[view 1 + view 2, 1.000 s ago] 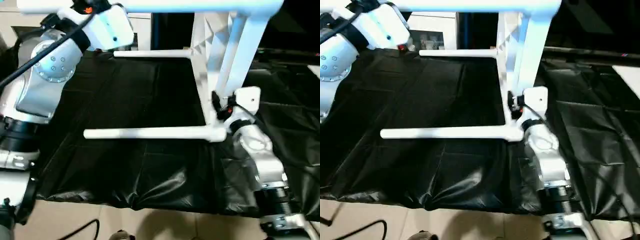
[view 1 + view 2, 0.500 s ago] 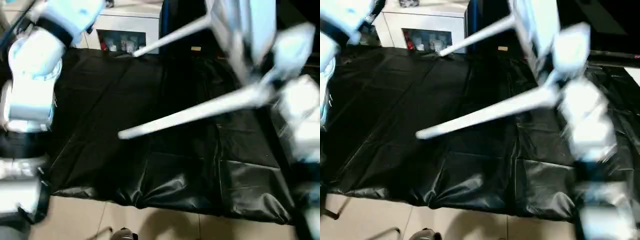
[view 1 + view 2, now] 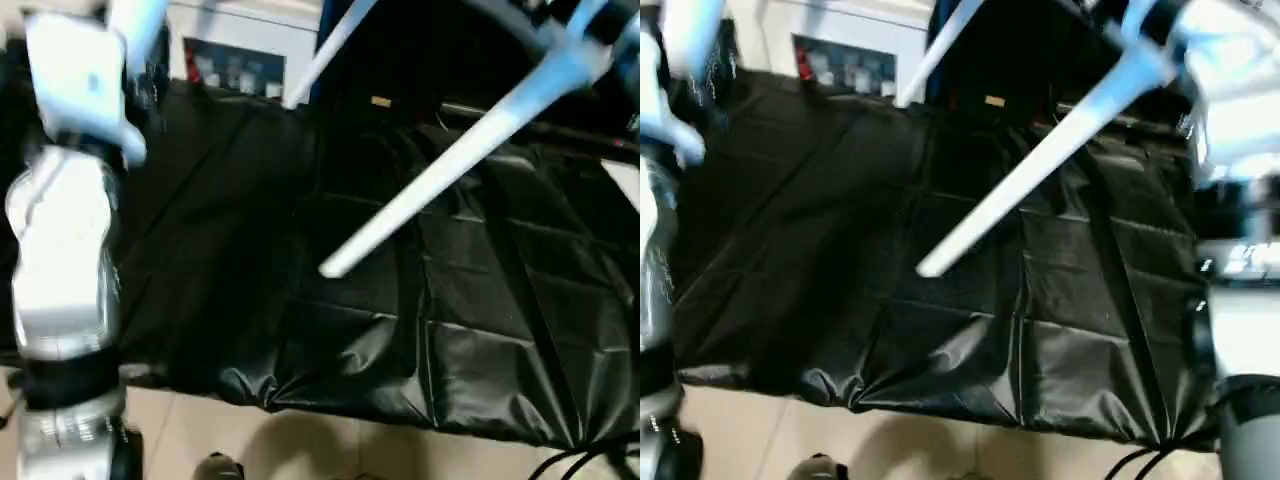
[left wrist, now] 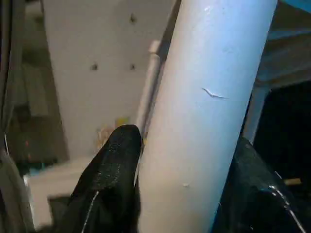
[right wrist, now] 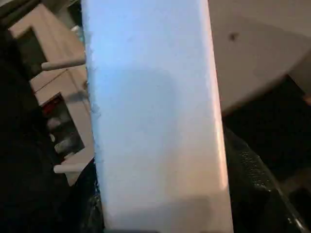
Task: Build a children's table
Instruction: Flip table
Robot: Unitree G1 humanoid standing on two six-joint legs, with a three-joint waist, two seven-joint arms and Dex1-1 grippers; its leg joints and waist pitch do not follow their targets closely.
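Now we're turning the children's table [image 3: 470, 150] upright: left gripper [image 4: 180, 194] clamps a leg [image 4: 209, 111] between its fingers, right gripper's [image 5: 160, 213] grip unclear; next, legs down.

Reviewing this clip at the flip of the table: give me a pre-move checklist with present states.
1. Left gripper clamped on a table leg, black fingers on either side: ok.
2. Right gripper on a white part: grip cannot tell.
3. Near leg lifted off the black sheet: ok.
4. Far leg clear of the white cabinet: cannot tell.
5. All four legs seated in sockets: cannot tell.
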